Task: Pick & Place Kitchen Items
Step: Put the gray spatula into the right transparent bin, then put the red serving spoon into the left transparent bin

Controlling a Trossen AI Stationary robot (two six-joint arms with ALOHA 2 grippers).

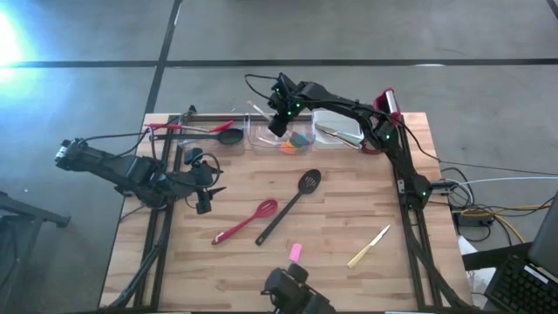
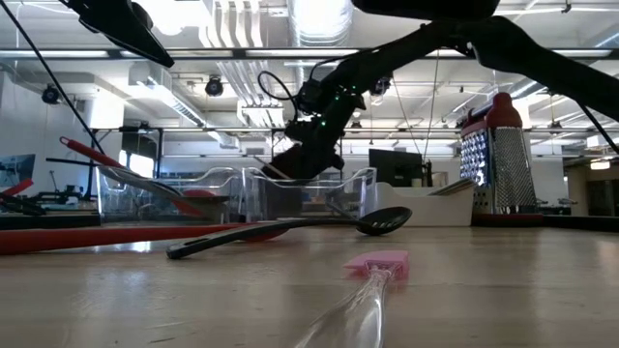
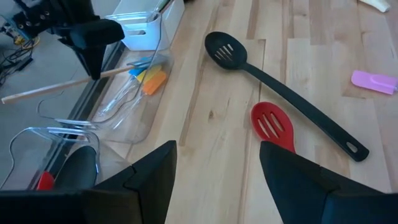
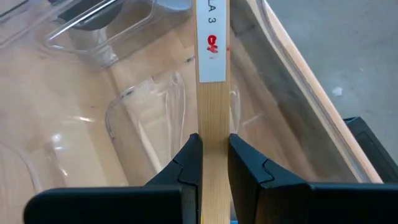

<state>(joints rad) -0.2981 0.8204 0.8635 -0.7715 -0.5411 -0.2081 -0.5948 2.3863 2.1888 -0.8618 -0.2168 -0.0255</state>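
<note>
My right gripper [image 1: 279, 122] hangs over the middle clear tub [image 1: 292, 139] at the table's far edge, shut on a pale wooden utensil [image 1: 257, 109] with a white label. Orange and blue scrapers [image 3: 149, 78] lie in that tub. My left gripper [image 1: 205, 196] waits open above the table's left part, touching nothing. A black slotted spoon [image 1: 296, 196], a red slotted spoon [image 1: 248, 220], a pink scraper [image 1: 295, 252] and a pale-handled knife [image 1: 369, 247] lie flat on the wood. My right gripper [image 4: 214, 140] pinches the wooden utensil's flat shaft [image 4: 212, 115] between its two fingers, a little below the white label [image 4: 211, 43]. The fingers come from above, pointing down, across the shaft. The utensil is still partly down in the clear tub, tilted with its upper end leaning toward the table's far left.
A left clear tub [image 1: 187, 138] holds red tongs and a black ladle [image 1: 228, 135]. A white tub [image 1: 342, 131] with knives and a steel grater [image 1: 388, 105] stand at the far right. Bare wood lies near the middle and the near left.
</note>
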